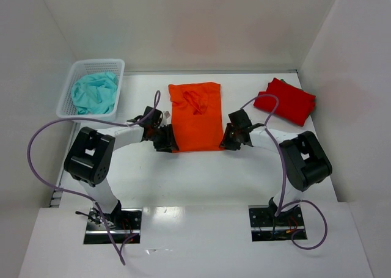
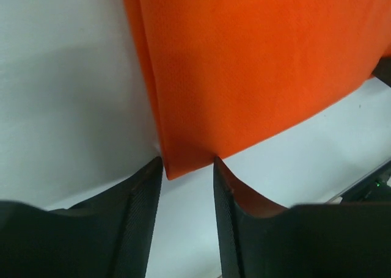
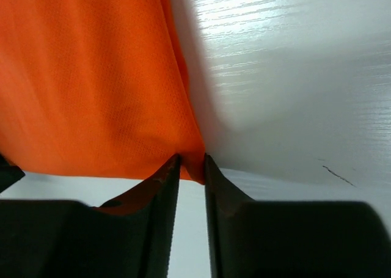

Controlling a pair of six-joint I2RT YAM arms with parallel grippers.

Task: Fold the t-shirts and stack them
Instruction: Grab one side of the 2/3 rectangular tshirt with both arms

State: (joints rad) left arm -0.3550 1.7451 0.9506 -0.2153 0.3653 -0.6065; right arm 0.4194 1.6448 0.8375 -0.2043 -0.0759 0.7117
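Note:
The bright orange t-shirt (image 1: 195, 116) lies flat in a long folded rectangle mid-table. The deeper red t-shirt (image 1: 286, 101) sits folded at the back right. My left gripper (image 1: 169, 142) is at the orange shirt's near left corner; in the left wrist view its jaws (image 2: 187, 163) stand partly open, with the orange corner (image 2: 183, 159) reaching between the fingertips. My right gripper (image 1: 228, 142) is at the near right corner. There its jaws (image 3: 192, 162) are drawn narrow, and the orange corner (image 3: 194, 156) is pinched between the tips.
A white mesh basket (image 1: 68, 101) holding a teal cloth (image 1: 93, 91) stands at the back left. White walls close the table at the back and both sides. Both arms bend inward toward the orange shirt, purple cables looping over them.

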